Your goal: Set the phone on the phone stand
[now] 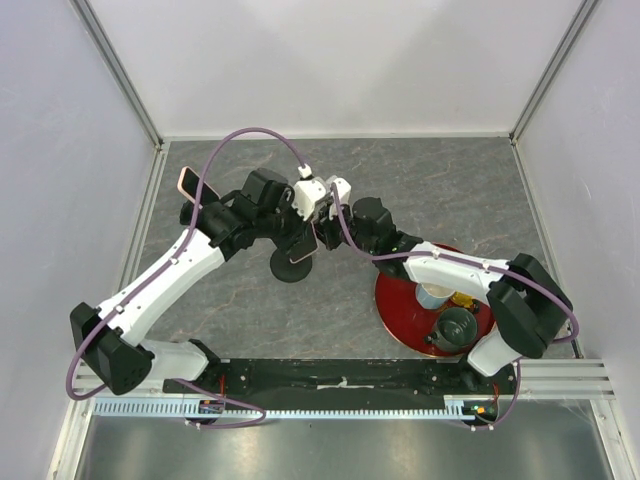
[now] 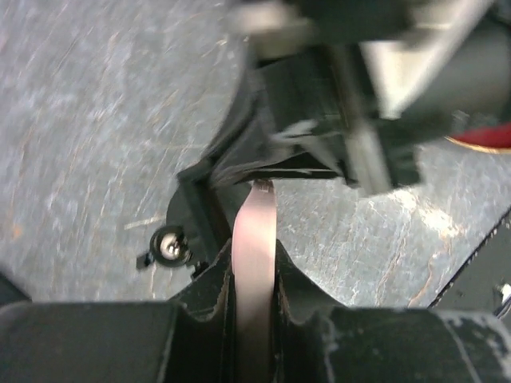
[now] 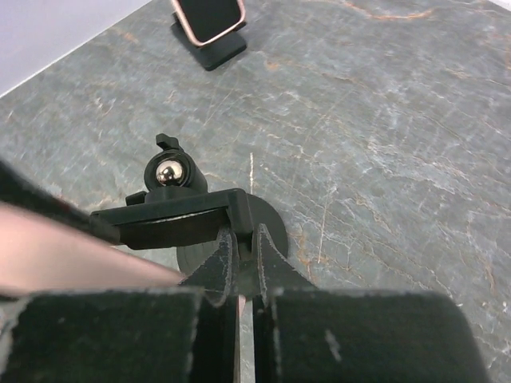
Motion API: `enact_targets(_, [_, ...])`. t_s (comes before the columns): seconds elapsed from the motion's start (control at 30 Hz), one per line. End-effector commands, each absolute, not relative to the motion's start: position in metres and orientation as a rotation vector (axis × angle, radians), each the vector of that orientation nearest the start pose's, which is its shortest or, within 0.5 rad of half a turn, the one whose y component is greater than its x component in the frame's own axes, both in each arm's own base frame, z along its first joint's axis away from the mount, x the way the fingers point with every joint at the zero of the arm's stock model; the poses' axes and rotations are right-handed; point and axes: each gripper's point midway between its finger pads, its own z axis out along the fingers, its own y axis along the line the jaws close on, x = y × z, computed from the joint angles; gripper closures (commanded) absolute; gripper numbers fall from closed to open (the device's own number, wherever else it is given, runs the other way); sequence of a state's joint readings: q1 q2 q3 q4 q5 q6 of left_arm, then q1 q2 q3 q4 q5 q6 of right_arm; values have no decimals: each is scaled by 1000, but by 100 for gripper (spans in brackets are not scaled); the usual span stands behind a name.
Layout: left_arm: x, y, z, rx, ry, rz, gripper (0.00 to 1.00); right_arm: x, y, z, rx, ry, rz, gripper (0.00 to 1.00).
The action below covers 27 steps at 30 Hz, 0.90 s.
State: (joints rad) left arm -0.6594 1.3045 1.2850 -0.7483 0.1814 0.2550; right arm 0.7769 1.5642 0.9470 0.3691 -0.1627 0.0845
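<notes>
Gripping the slim rose-gold phone [image 2: 254,227] edge-on, my left pincer [image 2: 254,270] has its fingers pressed tight on it, just above the small black phone stand [image 1: 290,270] with its round disc base at mid-table. My right pincer [image 3: 243,263], nearly closed, pinches the stand's flat black cradle plate [image 3: 172,222] beside its shiny steel ball joint [image 3: 168,173]. Right of that sits a round red plate [image 1: 390,300].

1. A grey, stone-patterned surface [image 1: 450,190] with lighter veins running through it.
2. A round red tray [image 1: 395,300] sits at the near right. It carries a dark teapot [image 1: 452,328] and a pale cup [image 1: 434,294] just beside it.
3. Far left, near the wall, a rose-rimmed spare handset [image 3: 209,17] is propped on a black block [image 3: 219,49].
</notes>
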Motion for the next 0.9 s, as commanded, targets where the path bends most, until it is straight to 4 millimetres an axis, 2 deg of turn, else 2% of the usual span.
enact_targets(0.0, [279, -152, 206, 562, 2374, 18, 98, 380, 303, 227, -240, 1668, 442, 100])
enact_targets(0.03, [279, -141, 205, 494, 2397, 88, 98, 382, 298, 222, -202, 1677, 396, 100])
enact_targets(0.1, [281, -136, 203, 445, 2416, 146, 98, 378, 299, 219, -172, 1680, 353, 100])
enact_targets(0.13, [280, -125, 203, 375, 2426, 223, 98, 381, 291, 215, -128, 1684, 294, 100])
enact_targets(0.27, [281, -111, 207, 226, 2426, 372, 98, 374, 290, 210, -80, 1693, 217, 100])
enact_targets(0.5, [289, -96, 222, 92, 2319, 582, 98, 351, 306, 221, -114, 1691, 232, 100])
enact_targets(0.63, [294, -104, 218, 54, 2321, 541, 98, 332, 317, 234, -131, 1689, 289, 100])
enact_targets(0.7, [296, -111, 213, 55, 2332, 499, 98, 321, 327, 235, -148, 1694, 340, 100])
enact_targets(0.87, [294, -122, 204, 76, 2364, 423, 98, 305, 336, 243, -203, 1740, 416, 100])
